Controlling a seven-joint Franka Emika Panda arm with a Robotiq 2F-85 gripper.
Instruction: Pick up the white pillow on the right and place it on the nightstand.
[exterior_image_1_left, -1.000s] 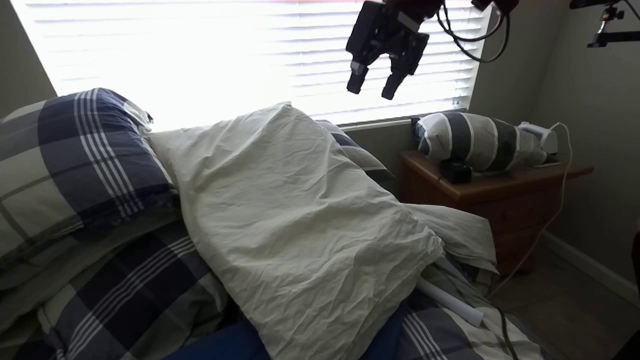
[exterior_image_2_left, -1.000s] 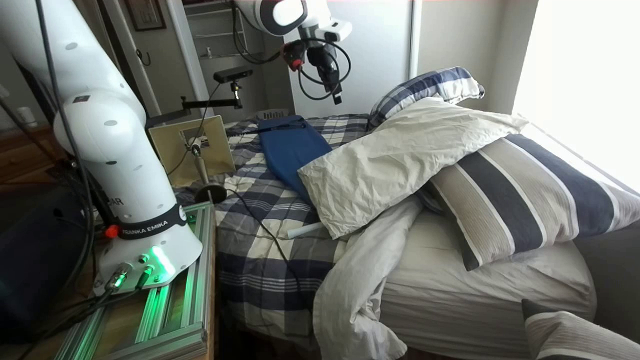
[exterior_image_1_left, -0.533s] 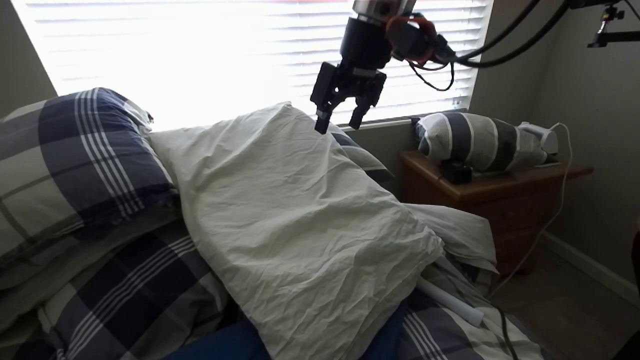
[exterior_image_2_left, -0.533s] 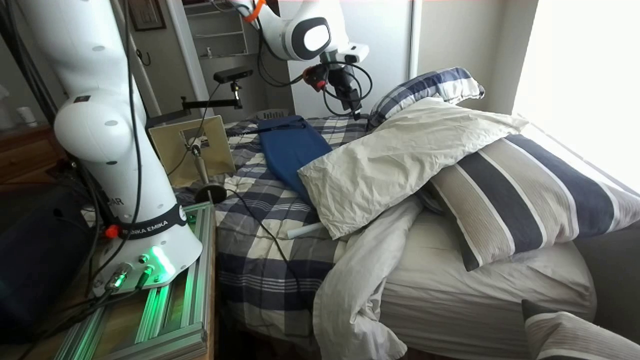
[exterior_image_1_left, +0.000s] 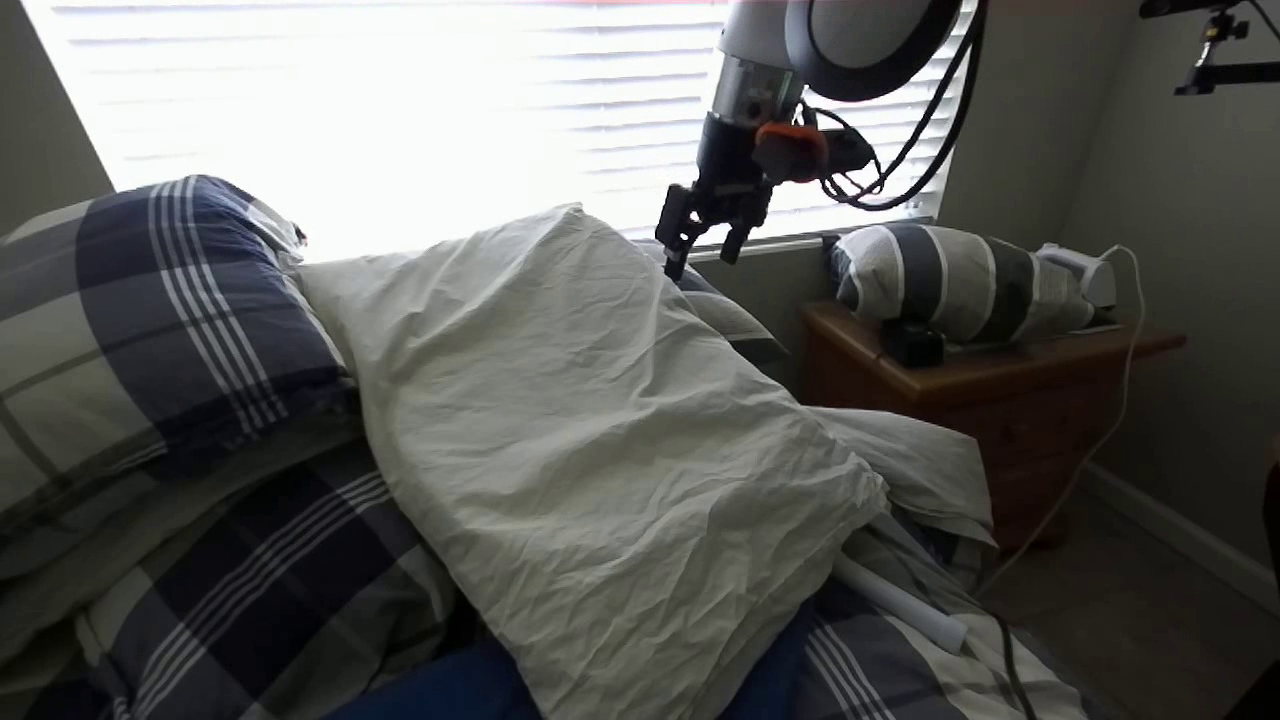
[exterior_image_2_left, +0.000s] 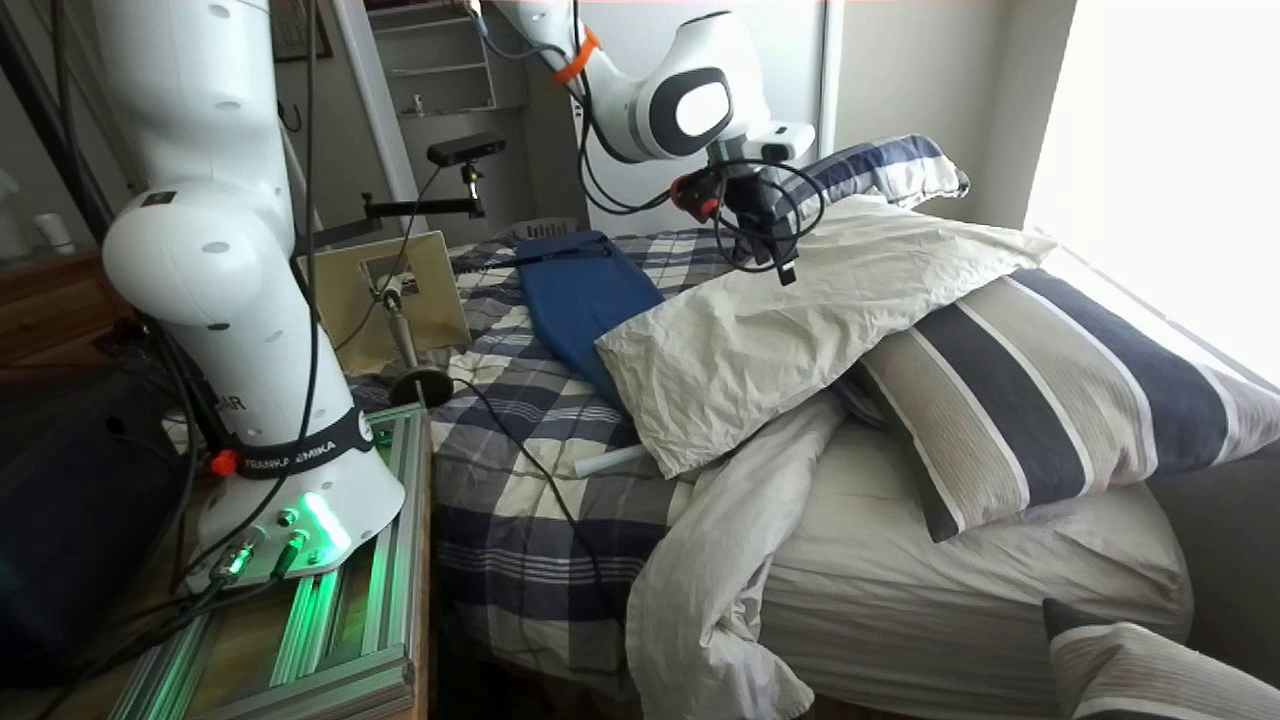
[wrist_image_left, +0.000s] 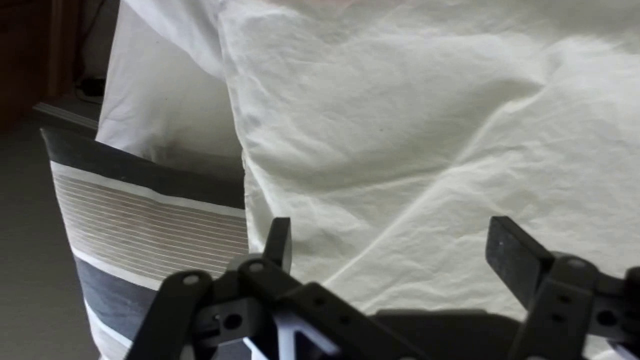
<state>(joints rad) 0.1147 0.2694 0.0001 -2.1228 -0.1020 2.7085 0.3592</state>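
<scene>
Off-white wrinkled cloth fills the spot under the gripper (wrist_image_left: 390, 237), and that's the white pillow (wrist_image_left: 375, 125). Fingers (wrist_image_left: 512, 255) are spread wide, plenty of room between them; can't tell if the tips touch the fabric. In the wrist view the pillow's edge runs just beside one fingertip, and a striped pillow (wrist_image_left: 145, 225) pokes out past that side. In an exterior view the nightstand (exterior_image_1_left: 1040, 368) sits well apart from the gripper, another striped pillow (exterior_image_1_left: 960, 285) on top.
</scene>
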